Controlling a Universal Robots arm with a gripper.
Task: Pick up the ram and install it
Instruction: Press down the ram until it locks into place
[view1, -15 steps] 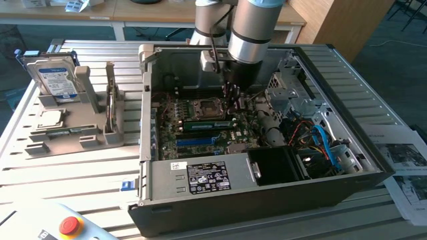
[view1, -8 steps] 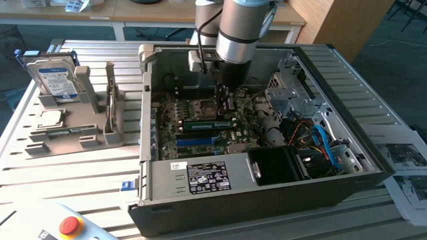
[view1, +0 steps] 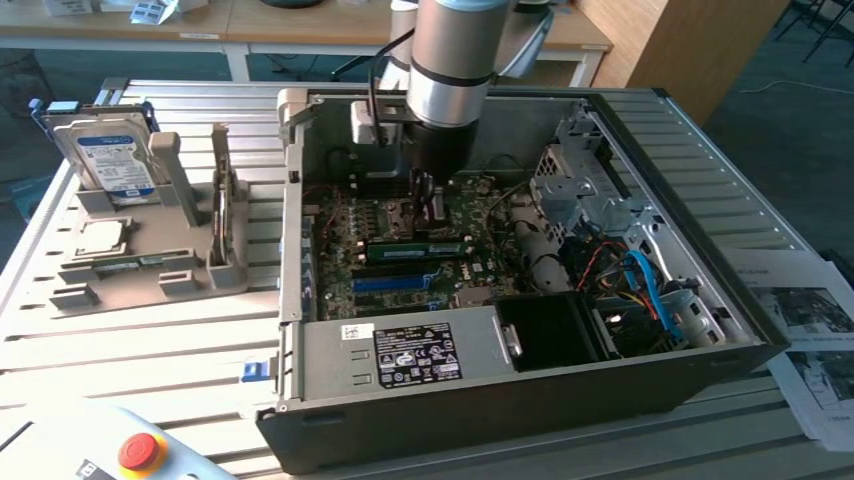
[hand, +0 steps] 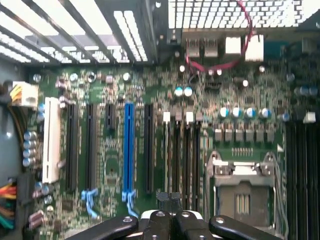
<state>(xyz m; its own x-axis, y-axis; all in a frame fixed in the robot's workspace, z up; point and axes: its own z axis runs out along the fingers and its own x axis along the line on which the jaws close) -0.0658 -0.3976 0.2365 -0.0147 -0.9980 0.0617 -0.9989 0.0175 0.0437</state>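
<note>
Ram (view1: 416, 247) stands on edge in a motherboard (view1: 400, 215) slot, just beside the gripper (hand: 170, 221), whose fingers are fully closed with nothing visible between them. It looks light, stiff and thin, probably fragile; I would grip only the long bare edges, not the chips.

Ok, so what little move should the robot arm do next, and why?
Probably a small, gentle push straight down. The shut gripper hangs just above the thin memory slots on the motherboard, and the green ram looks stood in a slot there. Whether it has clicked in, I cannot tell.
</note>
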